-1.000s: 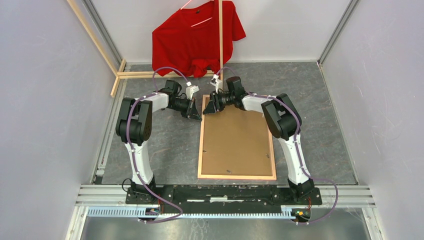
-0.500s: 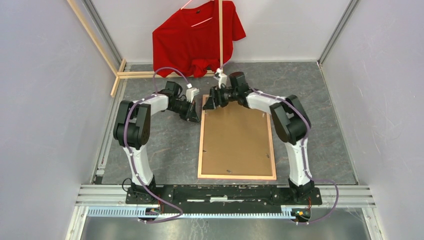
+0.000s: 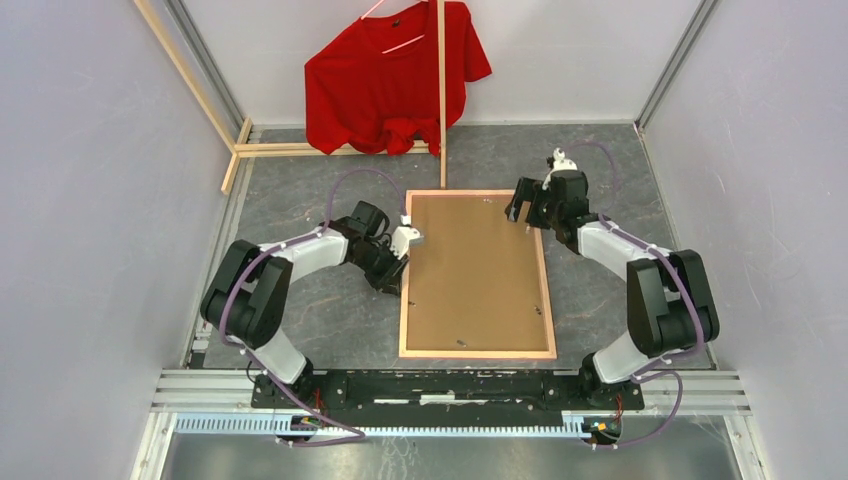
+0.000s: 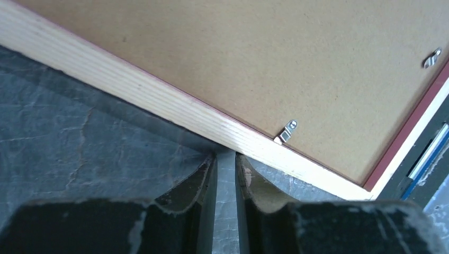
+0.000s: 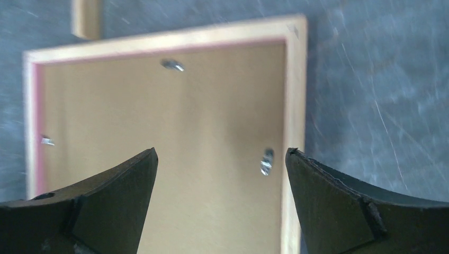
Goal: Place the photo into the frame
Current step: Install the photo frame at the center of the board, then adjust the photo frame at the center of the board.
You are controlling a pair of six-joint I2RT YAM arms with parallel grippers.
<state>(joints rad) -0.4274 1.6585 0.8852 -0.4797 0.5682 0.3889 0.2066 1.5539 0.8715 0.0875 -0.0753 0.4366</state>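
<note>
Two grippers flank the frame (image 3: 475, 354), which lies back-up mid-table, long axis 12–6, w/ brown backing board (image 3: 475, 270) seated in it. Left gripper (image 4: 225, 159): jaws nearly together, thin slit, nothing betw. them, tips just beside the 9 o'clock rail. Nearest turn clip (image 4: 286, 132) sits approx. 4 o'clock from it. Right gripper (image 5: 221, 153): jaws wide apart, empty, over the 1 o'clock corner. Photo not visible; prob. under the board.

The frame (image 3: 477, 353) is pale wood, its board (image 3: 475, 270) brown.
</note>
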